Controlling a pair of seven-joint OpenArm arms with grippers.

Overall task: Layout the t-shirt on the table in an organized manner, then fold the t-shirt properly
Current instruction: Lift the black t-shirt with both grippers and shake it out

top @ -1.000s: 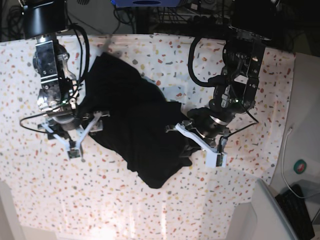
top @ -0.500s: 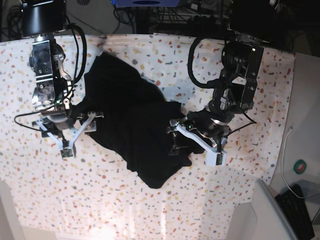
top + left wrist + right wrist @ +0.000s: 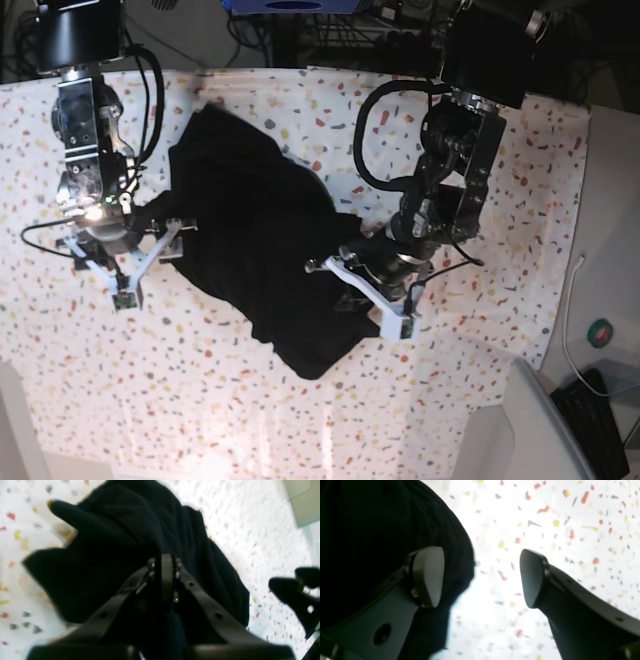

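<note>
Item one, your table (image 3: 500,140): white speckled cloth, spanning most of the base view. Item two, your t-shirt (image 3: 255,235): black, crumpled, lying mid-table between both arms. Item three, your left gripper (image 3: 163,562): jaws pressed together, pinching the shirt's cloth. Item four, your right gripper (image 3: 480,576): jaws spread wide at the shirt's edge, holding nothing.

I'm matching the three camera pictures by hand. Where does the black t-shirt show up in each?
Base: t-shirt centre, between both arms.
Left wrist: t-shirt fills the middle, behind the left pincer.
Right wrist: t-shirt on the left side.
Shared landmark: the speckled table.
</note>
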